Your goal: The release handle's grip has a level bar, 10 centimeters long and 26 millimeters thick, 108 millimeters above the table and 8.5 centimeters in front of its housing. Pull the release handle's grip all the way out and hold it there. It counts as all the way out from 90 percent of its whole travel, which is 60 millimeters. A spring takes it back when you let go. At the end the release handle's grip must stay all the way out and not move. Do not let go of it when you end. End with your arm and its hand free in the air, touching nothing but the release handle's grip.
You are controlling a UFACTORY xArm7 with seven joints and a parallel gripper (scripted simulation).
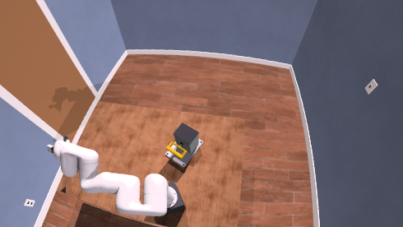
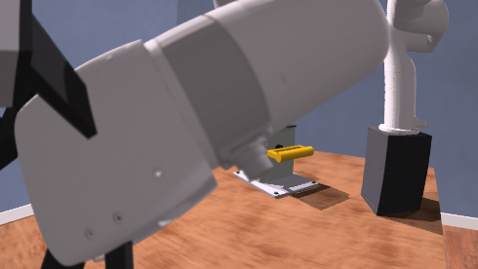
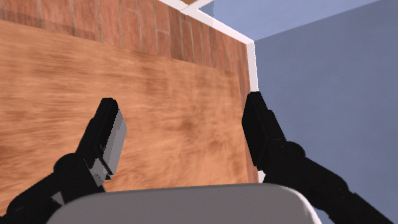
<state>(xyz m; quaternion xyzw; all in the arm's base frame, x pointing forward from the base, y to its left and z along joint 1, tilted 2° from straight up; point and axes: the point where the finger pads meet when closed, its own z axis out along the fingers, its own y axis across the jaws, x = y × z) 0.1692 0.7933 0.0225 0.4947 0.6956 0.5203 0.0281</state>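
Note:
The release handle's grip point(image 1: 175, 152) is a yellow frame with a level bar, sticking out in front of its dark grey housing point(image 1: 186, 136) on a light base plate in the middle of the table. It also shows in the exterior view point(image 2: 291, 153), partly behind my arm. My gripper point(image 3: 183, 110) is wide open and empty in the wrist view, over the bare table near its edge and the blue wall. In the top view my hand point(image 1: 52, 148) is at the table's far left edge, far from the handle.
My white arm point(image 1: 111, 185) bends along the table's left front; its black base point(image 1: 174, 201) stands in front of the handle. The arm fills most of the exterior view point(image 2: 195, 107). Blue walls surround the brick floor.

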